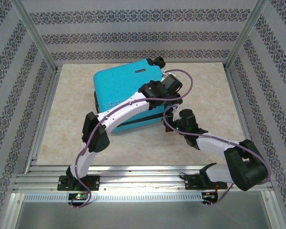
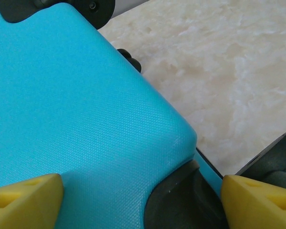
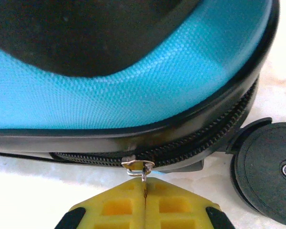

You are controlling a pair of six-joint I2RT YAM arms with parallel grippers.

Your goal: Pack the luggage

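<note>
- Pinching the small metal zip pull (image 3: 139,167), the right pincer (image 3: 144,183) has its yellow fingers pressed flat together, with the pull's tab caught in the seam between them.
- Straight ahead of that pincer and touching the pull lies the luggage (image 3: 133,95), closed and flat on the tabletop (image 2: 219,62). Its black zip track runs crosswise to the fingers and curves away round the corner to their right.
- Just beyond that curve, to the pincer's right, is a black wheel (image 3: 271,171).
- My reading is that the coming move turns on this: the pull must travel sideways along the track, not toward or away from the pincer. The right arm is the one already on it.
- The left pincer (image 2: 140,200) stands wide apart over the turquoise shell, at the rounded corner above a wheel housing, and holds nothing. Whether its fingers (image 2: 24,198) press on the shell I cannot tell.
- Beyond the left pincer the shell falls away to bare tabletop.
</note>
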